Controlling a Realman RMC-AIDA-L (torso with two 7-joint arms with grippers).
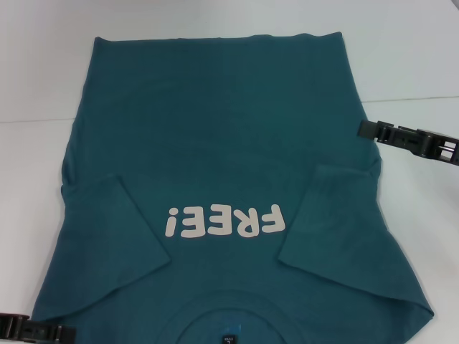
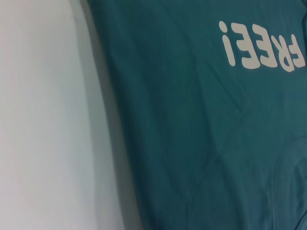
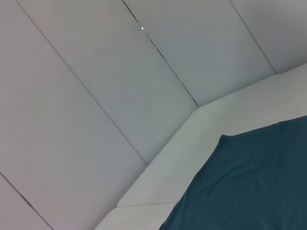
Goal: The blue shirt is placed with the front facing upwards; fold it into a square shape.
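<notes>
The blue shirt [image 1: 222, 143] lies flat on the white table [image 1: 401, 57], front up, its collar and small dark neck label [image 1: 228, 337] nearest me. The white "FREE!" print [image 1: 224, 221] reads upside down. Both short sleeves are folded inward over the body, one [image 1: 107, 236] on the left and one [image 1: 337, 222] on the right. My left gripper [image 1: 68, 333] sits at the shirt's near left corner. My right gripper [image 1: 364, 130] hovers at the shirt's right edge, about mid-length. The left wrist view shows the shirt [image 2: 192, 120] with its print [image 2: 261, 45]. A corner of the shirt [image 3: 249, 182] appears in the right wrist view.
White table [image 2: 48, 120] runs along the shirt's left edge. In the right wrist view, the table edge [image 3: 163, 177] meets a pale panelled wall [image 3: 96, 72]. A seam crosses the table [image 1: 409, 100] behind the right gripper.
</notes>
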